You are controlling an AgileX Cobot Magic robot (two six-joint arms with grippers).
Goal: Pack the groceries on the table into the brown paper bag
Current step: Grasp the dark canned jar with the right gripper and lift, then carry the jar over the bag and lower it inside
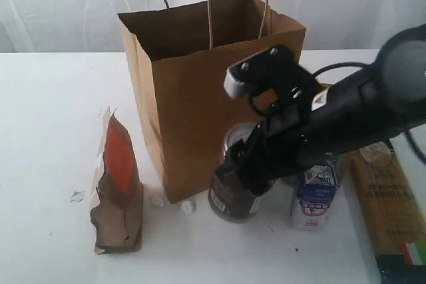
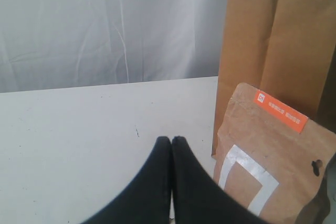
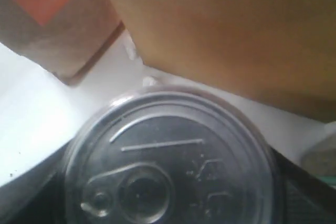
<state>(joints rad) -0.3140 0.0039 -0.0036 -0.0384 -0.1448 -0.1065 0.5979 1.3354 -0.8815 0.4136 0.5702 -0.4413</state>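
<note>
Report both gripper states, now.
Left gripper: closed, holding nothing.
Right gripper: closed around the top of the dark jar.

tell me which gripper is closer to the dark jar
Right. The right gripper sits over the dark jar, jaws against both sides of its lid. The left gripper, shut, is near the brown pouch, away from the jar.

The exterior view looks down from above on the surface (image 1: pixel 46 164), brown paper bag (image 1: pixel 200 111) and right hand (image 1: pixel 245 161). The left wrist view, low behind the left hand (image 2: pixel 171 148), faces the same bag. The right wrist view sits close above the dark jar (image 3: pixel 168 166), bag just beyond.
</note>
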